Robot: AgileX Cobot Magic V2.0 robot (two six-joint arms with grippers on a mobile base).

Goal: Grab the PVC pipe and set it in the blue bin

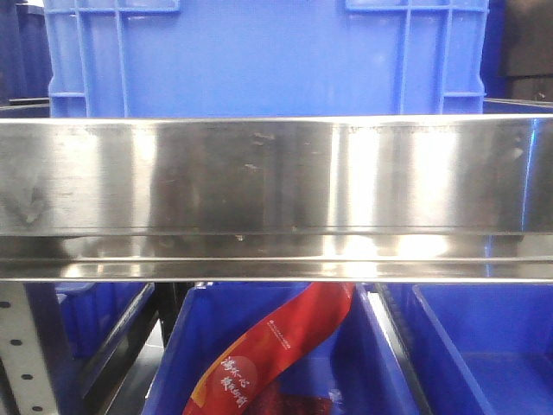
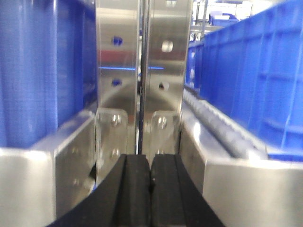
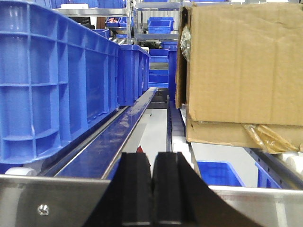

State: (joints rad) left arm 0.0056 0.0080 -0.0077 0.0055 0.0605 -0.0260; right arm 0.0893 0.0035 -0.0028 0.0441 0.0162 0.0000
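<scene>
No PVC pipe shows in any view. My left gripper [image 2: 150, 163] is shut and empty, its black fingers pressed together in front of a steel rack upright [image 2: 142, 71]. My right gripper [image 3: 152, 161] is shut and empty, above a steel crossbar [image 3: 47, 198], facing down a shelf aisle. Blue bins show in all views: a large blue crate [image 1: 268, 56] on top of the steel shelf beam [image 1: 276, 199] in the front view, and open blue bins [image 1: 484, 346] below it. Neither gripper shows in the front view.
A red snack bag [image 1: 276, 346] lies in the lower middle bin. A cardboard box [image 3: 241, 66] sits right of the aisle, a long blue crate [image 3: 57, 80] left. Blue crates [image 2: 255, 75] flank the upright, with a roller track [image 2: 213, 127] to its right.
</scene>
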